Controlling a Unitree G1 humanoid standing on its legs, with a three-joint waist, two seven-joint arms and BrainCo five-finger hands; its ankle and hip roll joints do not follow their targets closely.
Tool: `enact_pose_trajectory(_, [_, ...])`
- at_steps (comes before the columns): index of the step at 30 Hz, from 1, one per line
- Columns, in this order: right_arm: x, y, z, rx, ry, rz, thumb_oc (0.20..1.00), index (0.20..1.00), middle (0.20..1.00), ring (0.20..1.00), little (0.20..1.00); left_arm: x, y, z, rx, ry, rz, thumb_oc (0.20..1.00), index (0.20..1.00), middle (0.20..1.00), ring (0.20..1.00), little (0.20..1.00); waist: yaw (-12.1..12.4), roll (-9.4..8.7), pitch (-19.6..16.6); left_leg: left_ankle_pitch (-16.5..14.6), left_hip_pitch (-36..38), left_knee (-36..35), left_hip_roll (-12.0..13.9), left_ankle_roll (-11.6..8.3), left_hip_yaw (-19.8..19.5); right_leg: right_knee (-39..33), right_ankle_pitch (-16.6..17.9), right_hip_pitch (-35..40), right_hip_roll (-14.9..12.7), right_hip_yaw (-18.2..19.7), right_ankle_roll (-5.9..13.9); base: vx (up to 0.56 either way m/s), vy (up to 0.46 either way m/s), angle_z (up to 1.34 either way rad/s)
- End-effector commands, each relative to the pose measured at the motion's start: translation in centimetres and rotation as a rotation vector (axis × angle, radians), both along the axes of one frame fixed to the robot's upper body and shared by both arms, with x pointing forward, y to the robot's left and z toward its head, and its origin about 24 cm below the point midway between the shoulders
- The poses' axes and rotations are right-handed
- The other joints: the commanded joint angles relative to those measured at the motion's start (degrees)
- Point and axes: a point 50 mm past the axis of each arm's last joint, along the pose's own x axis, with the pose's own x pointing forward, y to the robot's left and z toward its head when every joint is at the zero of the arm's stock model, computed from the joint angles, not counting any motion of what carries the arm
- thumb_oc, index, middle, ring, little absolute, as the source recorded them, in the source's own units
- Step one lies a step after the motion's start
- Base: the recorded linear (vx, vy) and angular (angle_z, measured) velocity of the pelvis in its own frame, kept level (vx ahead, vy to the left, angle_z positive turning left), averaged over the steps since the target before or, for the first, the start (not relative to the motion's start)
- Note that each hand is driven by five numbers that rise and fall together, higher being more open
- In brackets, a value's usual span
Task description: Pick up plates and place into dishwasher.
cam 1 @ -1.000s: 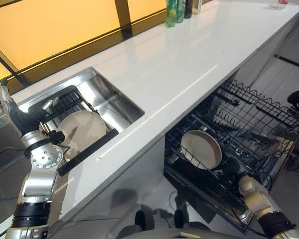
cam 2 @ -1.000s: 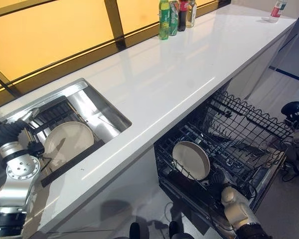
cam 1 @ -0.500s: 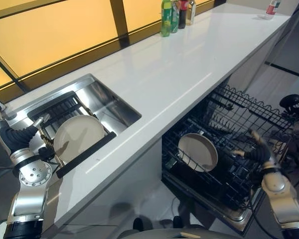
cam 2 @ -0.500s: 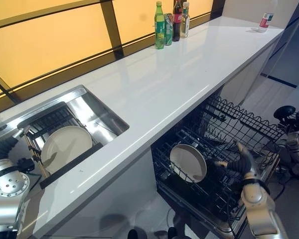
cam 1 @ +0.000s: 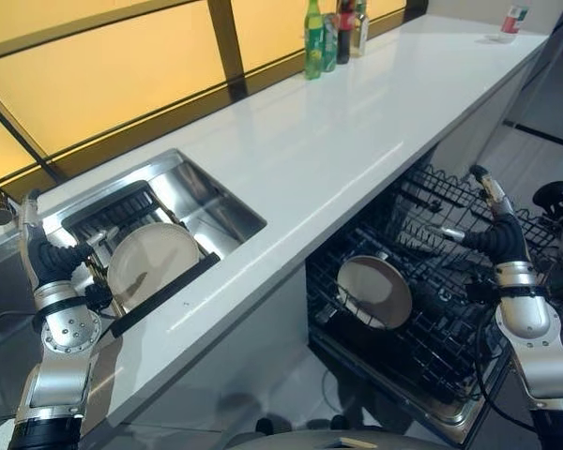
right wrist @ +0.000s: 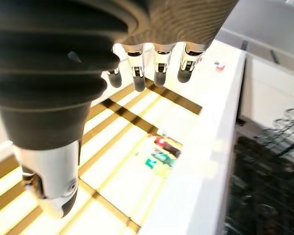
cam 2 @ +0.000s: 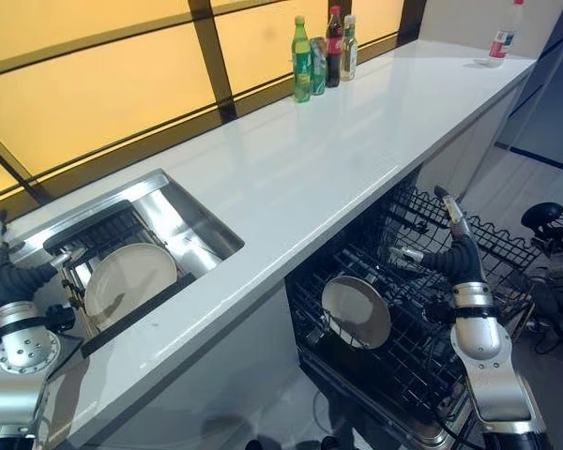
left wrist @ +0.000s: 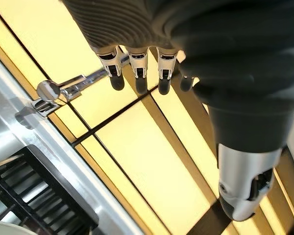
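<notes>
Fingers straight both hands, empty; left hand (cam 1: 39, 251) at 9 o'clock of sink plate (cam 1: 153, 263), right hand (cam 1: 493, 228) above dishwasher rack (cam 1: 469, 291); plate rigid, slick, breakable, grip at rim

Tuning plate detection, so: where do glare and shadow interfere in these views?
Left eye view: the glowing amber window panels throw a pale glare streak along the white countertop; a dark shadow crosses the sink plate. Right wrist view: the countertop washes out.
</notes>
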Motion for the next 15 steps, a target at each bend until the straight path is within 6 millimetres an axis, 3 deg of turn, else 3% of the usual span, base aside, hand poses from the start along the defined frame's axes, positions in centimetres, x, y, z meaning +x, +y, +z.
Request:
enact_pose_trajectory(1, [0.3,1.4,2.4,0.005,-0.125,0.092,1.0,1.0,1.0,1.0,1.0,1.1,1.3,3.3,0.178,-0.031,-0.027,1.0,1.0,1.0,1.0,1.0,1.1,-3.89,-0.3,2.4,-4.1,2.8,-4.2,2.73,-4.2,-0.1,1.8,1.8,-1.1,1.4,1.98,0.04,0.103,-0.47])
enact_pose_trajectory(10, [-0.2,-0.5,3.1,-0.039,-0.083,0.084,1.0,1.0,1.0,1.0,1.0,2.0,2.5,2.1,0.233,0.094,0.021,1.0,1.0,1.0,1.0,1.0,-3.0,-2.42,-0.1,1.8,-2.0,0.0,-4.1,2.24,-1.1,0.7,1.9,-0.4,-2.5,2.1,2.77,0.05,0.21,-0.18])
enact_pose_trajectory(15, [0.0,-0.6,3.9,-0.058,-0.084,0.105,1.0,1.0,1.0,1.0,1.0,2.3,3.1,1.1,0.239,0.178,0.075,1.0,1.0,1.0,1.0,1.0,-3.9,-1.76,1.5,1.7,-2.5,-1.2,-5.1,3.15,-0.3,1.9,2.4,-3.6,-3.4,3.2,3.63,-0.01,0.23,-0.09])
